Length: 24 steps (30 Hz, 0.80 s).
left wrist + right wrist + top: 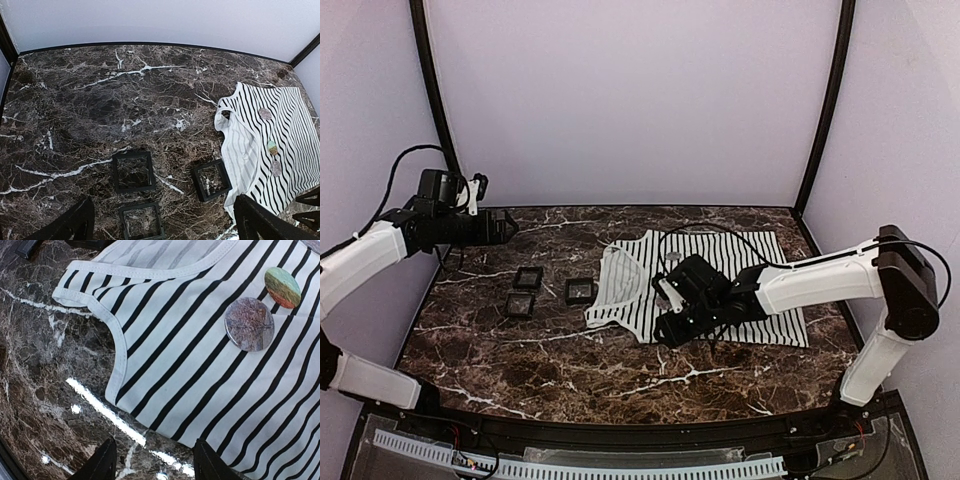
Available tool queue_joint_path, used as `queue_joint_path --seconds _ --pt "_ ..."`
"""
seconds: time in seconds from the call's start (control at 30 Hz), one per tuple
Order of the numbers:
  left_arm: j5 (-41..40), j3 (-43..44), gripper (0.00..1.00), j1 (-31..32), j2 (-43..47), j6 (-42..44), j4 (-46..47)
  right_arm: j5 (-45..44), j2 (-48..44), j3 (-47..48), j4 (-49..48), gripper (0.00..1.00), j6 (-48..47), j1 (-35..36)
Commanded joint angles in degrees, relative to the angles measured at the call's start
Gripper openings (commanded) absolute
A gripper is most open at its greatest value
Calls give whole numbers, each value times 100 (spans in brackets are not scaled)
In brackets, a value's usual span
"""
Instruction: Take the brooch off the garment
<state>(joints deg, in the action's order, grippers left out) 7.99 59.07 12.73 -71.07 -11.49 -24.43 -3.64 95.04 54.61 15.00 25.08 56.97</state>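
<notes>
Right gripper (154, 441) at garment (200, 380), straps (613, 262) leftward

No lettering, label, brand mark, number or sign can be read in any view. On the garment (175, 375), the grey-purple brooch (249, 323) and the rainbow-banded brooch (282, 287) show only mottled colour on their round faces, with no legible writing
</notes>
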Motion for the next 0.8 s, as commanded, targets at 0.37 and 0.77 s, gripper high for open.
queue_joint_path --seconds 0.37,0.77 --pt "-575 -79 99 -25 376 258 -136 -813 848 771 306 36 -293 76" --pt "-498 -62 99 -22 303 219 -159 -756 1080 670 264 24 -129 77"
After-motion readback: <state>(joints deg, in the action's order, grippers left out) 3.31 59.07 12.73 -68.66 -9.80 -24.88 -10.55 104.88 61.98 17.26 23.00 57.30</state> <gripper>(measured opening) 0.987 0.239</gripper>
